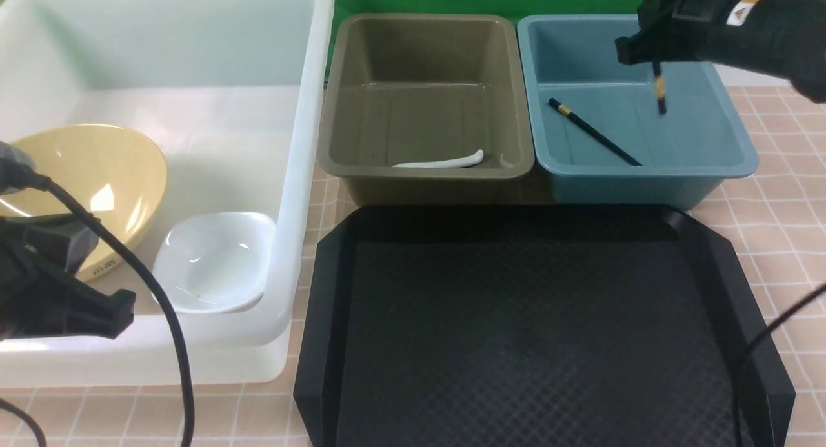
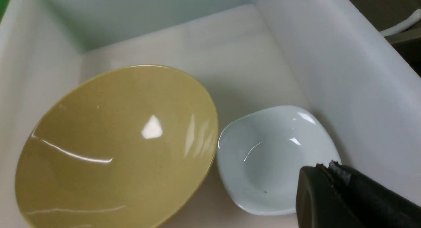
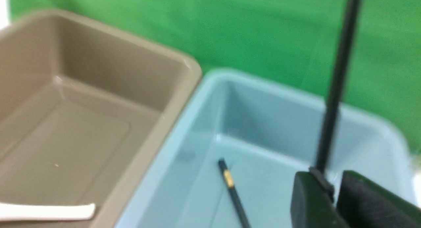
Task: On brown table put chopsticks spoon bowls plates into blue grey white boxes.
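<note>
My right gripper (image 1: 652, 44) is opening around a black chopstick (image 1: 659, 92) with a gold band, upright above the blue box (image 1: 742, 157); in the right wrist view the chopstick (image 3: 335, 89) rises from the gripper (image 3: 332, 182). A second chopstick (image 1: 594, 132) lies slantwise in the blue box. A white spoon (image 1: 445, 161) lies in the grey box (image 1: 426, 176). A yellow bowl (image 1: 97, 176) and a small white dish (image 1: 216, 260) sit in the white box (image 1: 303, 144). My left gripper (image 1: 122, 305) is shut and empty, at the white box's left front.
A large black tray (image 1: 516, 344) lies in front of the grey and blue boxes on the tan tiled table (image 1: 787, 195). A green backdrop stands behind the boxes. The left arm's cable (image 1: 161, 305) hangs across the white box's front.
</note>
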Tool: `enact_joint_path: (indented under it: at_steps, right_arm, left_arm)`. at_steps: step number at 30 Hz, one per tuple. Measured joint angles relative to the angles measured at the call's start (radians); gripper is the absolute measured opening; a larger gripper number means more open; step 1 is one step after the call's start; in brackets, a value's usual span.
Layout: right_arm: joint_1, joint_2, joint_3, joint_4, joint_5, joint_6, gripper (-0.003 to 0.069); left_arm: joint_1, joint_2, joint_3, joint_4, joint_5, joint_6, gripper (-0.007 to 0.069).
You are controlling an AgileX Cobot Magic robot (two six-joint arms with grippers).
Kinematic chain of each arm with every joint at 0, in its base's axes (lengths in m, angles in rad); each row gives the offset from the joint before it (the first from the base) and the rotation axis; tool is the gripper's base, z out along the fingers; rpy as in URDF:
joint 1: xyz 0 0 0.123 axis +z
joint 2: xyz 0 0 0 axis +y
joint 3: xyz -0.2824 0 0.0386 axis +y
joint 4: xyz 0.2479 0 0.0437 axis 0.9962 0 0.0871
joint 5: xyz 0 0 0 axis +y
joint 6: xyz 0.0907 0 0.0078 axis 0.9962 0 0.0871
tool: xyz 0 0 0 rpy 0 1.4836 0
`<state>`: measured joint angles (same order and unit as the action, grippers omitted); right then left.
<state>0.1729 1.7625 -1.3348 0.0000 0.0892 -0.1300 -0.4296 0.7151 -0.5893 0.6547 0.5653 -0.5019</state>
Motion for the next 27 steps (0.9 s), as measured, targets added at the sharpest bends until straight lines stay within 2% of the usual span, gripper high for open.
enact_joint_path:
  at_steps: [4, 5, 8, 12, 14, 18, 19, 22, 27]
  right_arm:
    - [-0.002, 0.024, -0.078, 0.0, 0.142, 0.029, 0.0262]
    - [-0.001, -0.002, -0.134, 0.0, 0.248, 0.028, 0.0262]
    - [-0.001, -0.088, -0.169, 0.0, 0.4, -0.022, 0.0194]
    - [-0.001, -0.292, -0.125, -0.005, 0.462, -0.108, 0.0081]
    - [-0.001, -0.426, -0.036, 0.0, 0.419, -0.119, 0.0042]
    - [-0.001, -0.667, 0.229, 0.036, 0.206, -0.129, 0.0037]
    - [-0.001, -0.678, 0.245, 0.038, 0.194, -0.129, 0.0037]
    - [-0.001, -0.842, 0.556, 0.047, -0.012, -0.144, 0.0037]
    - [-0.001, -1.027, 0.874, 0.051, -0.122, -0.155, 0.0037]
  left_arm:
    - [0.0, 0.0, 0.0, -0.024, 0.018, 0.0, -0.0007]
    - [0.0, 0.0, 0.0, -0.028, 0.027, 0.0, -0.0007]
    - [0.0, 0.0, 0.0, -0.029, 0.029, 0.0, -0.0007]
    - [0.0, 0.0, 0.0, -0.036, 0.029, 0.0, -0.0007]
    - [0.0, 0.0, 0.0, -0.036, 0.029, 0.0, -0.0007]
    - [0.0, 0.0, 0.0, -0.036, 0.029, 0.0, -0.0007]
    - [0.0, 0.0, 0.0, -0.036, 0.029, 0.0, -0.0007]
    - [0.0, 0.0, 0.0, -0.036, 0.029, 0.0, -0.0007]
    - [0.0, 0.0, 0.0, -0.036, 0.029, 0.0, -0.0007]
